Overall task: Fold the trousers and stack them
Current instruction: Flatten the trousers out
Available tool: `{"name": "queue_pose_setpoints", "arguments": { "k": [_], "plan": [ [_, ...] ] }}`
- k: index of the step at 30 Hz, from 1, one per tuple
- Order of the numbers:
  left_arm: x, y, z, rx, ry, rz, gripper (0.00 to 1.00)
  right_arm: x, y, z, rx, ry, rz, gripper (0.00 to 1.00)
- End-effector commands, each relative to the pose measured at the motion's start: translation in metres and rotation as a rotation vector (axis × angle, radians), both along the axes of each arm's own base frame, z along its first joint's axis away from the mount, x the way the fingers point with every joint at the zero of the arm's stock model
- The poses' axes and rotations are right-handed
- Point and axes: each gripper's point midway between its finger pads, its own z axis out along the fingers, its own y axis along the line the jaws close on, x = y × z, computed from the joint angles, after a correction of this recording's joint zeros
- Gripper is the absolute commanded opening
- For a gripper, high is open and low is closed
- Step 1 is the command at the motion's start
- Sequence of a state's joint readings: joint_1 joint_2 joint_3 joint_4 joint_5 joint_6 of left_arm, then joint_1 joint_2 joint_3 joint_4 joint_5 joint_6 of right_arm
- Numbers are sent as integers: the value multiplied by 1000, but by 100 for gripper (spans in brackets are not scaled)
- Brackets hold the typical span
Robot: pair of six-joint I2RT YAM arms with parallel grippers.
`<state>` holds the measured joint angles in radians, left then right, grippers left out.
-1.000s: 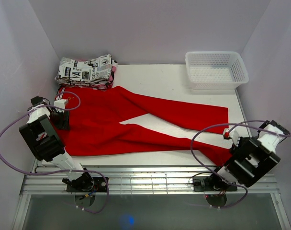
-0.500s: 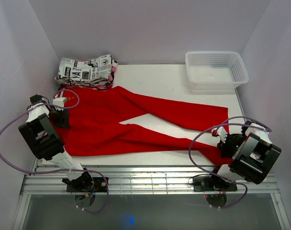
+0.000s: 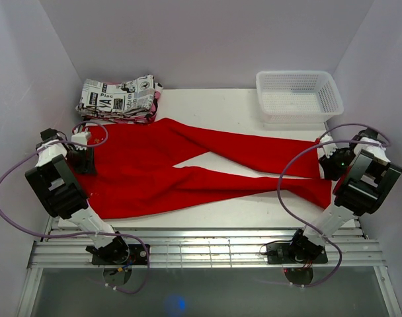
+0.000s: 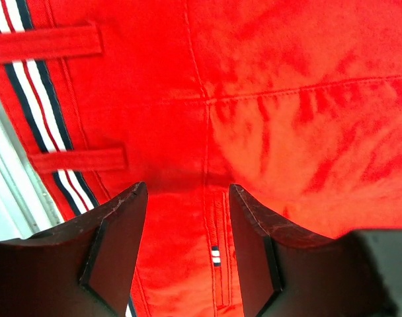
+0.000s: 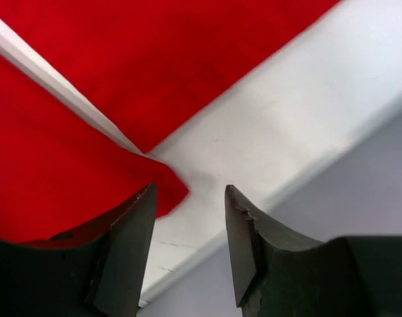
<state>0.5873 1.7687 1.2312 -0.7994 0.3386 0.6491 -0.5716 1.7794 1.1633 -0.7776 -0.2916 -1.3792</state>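
Observation:
The red trousers [image 3: 188, 178] lie flat across the white table [image 3: 234, 109], waistband at the left and both legs running right, their ends close together at the right edge. My left gripper [image 3: 82, 157] is open just above the waistband. The left wrist view shows its jaws [image 4: 186, 191] apart over red fabric [image 4: 287, 99] with belt loops and a striped trim. My right gripper [image 3: 333, 162] is open at the leg ends. In the right wrist view its jaws [image 5: 190, 191] straddle bare table beside a red hem corner [image 5: 168, 191].
A folded newspaper-print garment [image 3: 118, 98] lies at the back left, touching the waistband corner. A white mesh basket [image 3: 299, 96] stands at the back right. Pale walls close in on both sides, and the right wall is right beside my right gripper.
My right gripper has moved from the front right corner back along the right edge. The near leg's end has shifted back toward the far leg. The left gripper has barely moved.

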Motion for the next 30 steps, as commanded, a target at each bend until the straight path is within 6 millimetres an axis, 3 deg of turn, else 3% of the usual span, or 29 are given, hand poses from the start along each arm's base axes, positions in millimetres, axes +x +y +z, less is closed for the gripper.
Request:
{"name": "queue_pose_setpoints", "arguments": {
  "k": [1, 4, 5, 7, 11, 12, 14, 15, 17, 19, 23, 26, 27, 29, 30],
  "plan": [
    [11, -3, 12, -33, -37, 4, 63, 20, 3, 50, 43, -84, -9, 52],
    [11, -4, 15, -37, -41, 1, 63, 7, 1, 84, 11, -146, 136, 64],
    [11, -4, 16, -37, -45, -1, 63, -13, 9, 83, 39, -99, 173, 67],
    [11, -5, 17, -35, -47, -5, 63, -37, 3, 91, -6, -95, 249, 75],
    [9, -5, 17, -33, -48, -10, 64, -92, 15, 92, -11, -28, 334, 87],
    [9, -6, 17, -35, -47, -9, 64, -111, 22, 78, 1, 15, 357, 90],
    [8, -7, 17, -38, -46, -8, 64, -128, 26, 75, -40, -4, 406, 93],
    [8, -7, 17, -42, -47, -6, 64, -141, 33, 59, -26, 26, 423, 98],
    [8, -8, 16, -48, -45, -4, 64, -147, 39, 55, -49, 4, 439, 99],
    [7, -9, 16, -50, -43, -2, 64, -148, 47, 42, -48, -23, 457, 93],
    [5, -8, 17, -38, -43, -4, 64, -136, 45, 26, -113, -105, 424, 90],
    [3, -10, 14, -45, -37, -1, 64, -122, 38, 15, -163, -157, 383, 92],
    [3, -10, 14, -46, -38, 1, 64, -119, 35, 13, -173, -162, 371, 99],
    [3, -12, 13, -57, -38, 4, 63, -111, 29, 12, -189, -173, 338, 80],
    [2, -13, 13, -62, -37, 4, 61, -110, 26, 14, -189, -172, 325, 54]
  ]
}}
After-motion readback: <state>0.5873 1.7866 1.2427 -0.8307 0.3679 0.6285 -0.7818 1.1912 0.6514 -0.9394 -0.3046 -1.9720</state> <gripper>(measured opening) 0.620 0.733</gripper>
